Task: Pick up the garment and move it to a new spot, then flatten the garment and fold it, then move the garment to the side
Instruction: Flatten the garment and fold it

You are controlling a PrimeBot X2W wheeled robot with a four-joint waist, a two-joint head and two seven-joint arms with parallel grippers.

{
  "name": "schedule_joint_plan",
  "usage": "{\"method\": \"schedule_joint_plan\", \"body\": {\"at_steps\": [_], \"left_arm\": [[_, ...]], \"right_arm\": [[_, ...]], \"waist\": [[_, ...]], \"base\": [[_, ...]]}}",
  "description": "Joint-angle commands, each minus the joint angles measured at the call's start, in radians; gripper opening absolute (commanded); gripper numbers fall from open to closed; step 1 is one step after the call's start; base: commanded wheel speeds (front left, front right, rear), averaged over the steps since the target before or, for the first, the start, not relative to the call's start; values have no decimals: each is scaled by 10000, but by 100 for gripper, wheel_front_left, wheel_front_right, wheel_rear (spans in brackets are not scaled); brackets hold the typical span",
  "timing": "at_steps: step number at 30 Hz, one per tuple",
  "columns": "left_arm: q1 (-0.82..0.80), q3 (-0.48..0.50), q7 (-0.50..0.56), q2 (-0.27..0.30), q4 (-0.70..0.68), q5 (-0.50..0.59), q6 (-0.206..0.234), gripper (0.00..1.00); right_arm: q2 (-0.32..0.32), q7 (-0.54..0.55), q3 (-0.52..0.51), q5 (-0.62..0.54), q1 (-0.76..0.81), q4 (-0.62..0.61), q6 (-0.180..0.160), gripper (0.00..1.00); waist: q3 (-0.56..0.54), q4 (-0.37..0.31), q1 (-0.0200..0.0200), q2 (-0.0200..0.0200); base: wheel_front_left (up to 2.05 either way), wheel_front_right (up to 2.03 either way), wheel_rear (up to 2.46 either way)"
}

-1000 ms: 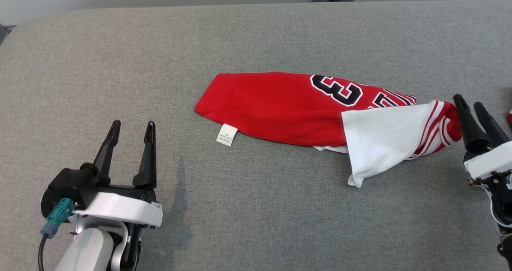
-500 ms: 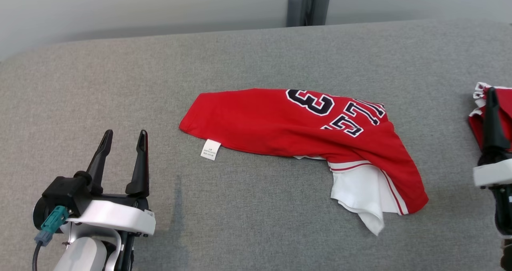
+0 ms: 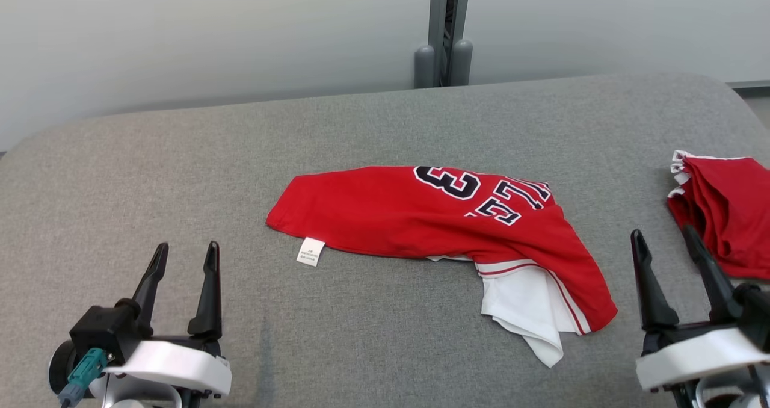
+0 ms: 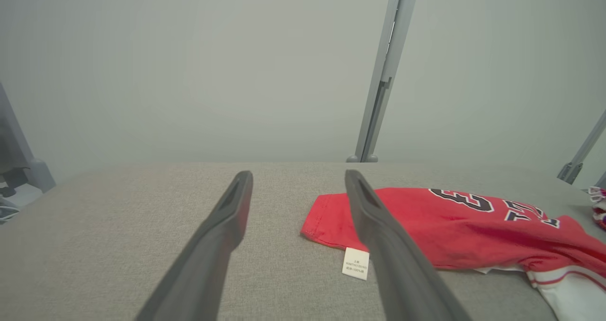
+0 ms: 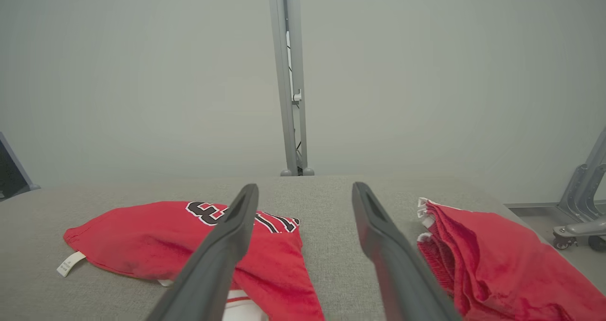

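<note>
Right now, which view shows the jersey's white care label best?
Left wrist view: the label is closest and largest, unblocked, at the hem of the red jersey. Head view shows the label whole but smaller; right wrist view shows it tiny at far left.

Red garment (image 3: 385,215) with black-and-white numerals and white lining, on a grey surface (image 3: 180,155).

Care tag (image 3: 310,252) print too small to read. Jersey (image 3: 385,215) lettering (image 3: 505,200) partly lost in a fold on its right; white layer (image 3: 523,302) runs under the red, extent hidden. Second red garment (image 3: 728,221) at the right cut off by the frame edge.
</note>
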Motion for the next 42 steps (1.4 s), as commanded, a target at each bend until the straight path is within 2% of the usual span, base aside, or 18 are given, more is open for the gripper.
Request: {"method": "schedule_joint_plan", "body": {"at_steps": [1, 10, 24, 28, 33, 38, 42], "left_arm": [[98, 32, 9, 92, -78, -54, 68, 100], [225, -34, 214, 214, -405, -1, 217, 100], [-66, -73, 251, 274, -608, -21, 232, 100], [-570, -199, 408, 323, -607, -21, -15, 100], [-1497, -610, 1142, 226, -183, -271, -538, 100], [-2459, -821, 2209, 53, 1194, -1001, -1217, 100], [-3089, -752, 2552, -42, 2682, -1413, -1569, 100]], "right_arm": [[14, 59, 8, -127, 169, -235, -4, 100], [231, 490, -34, -279, 677, -979, -5, 100], [274, 549, -71, -82, 595, -1083, -5, 100], [273, 515, -69, 25, 447, -1099, -5, 100], [271, 461, 53, 60, 251, -1035, -5, 100], [271, 295, 168, 157, 13, -920, -5, 100], [271, 153, 305, 244, -169, -749, -5, 100]], "waist": [[-60, -19, 0, 0], [-121, 45, 0, 0], [82, 75, 0, 0], [359, -49, 0, 0], [859, -370, 0, 0], [1488, -765, 0, 0], [1892, -1076, 0, 0]], "base": [[0, 0, 0], [0, 0, 0], [0, 0, 0], [0, 0, 0], [0, 0, 0], [0, 0, 0], [0, 0, 0]]}}
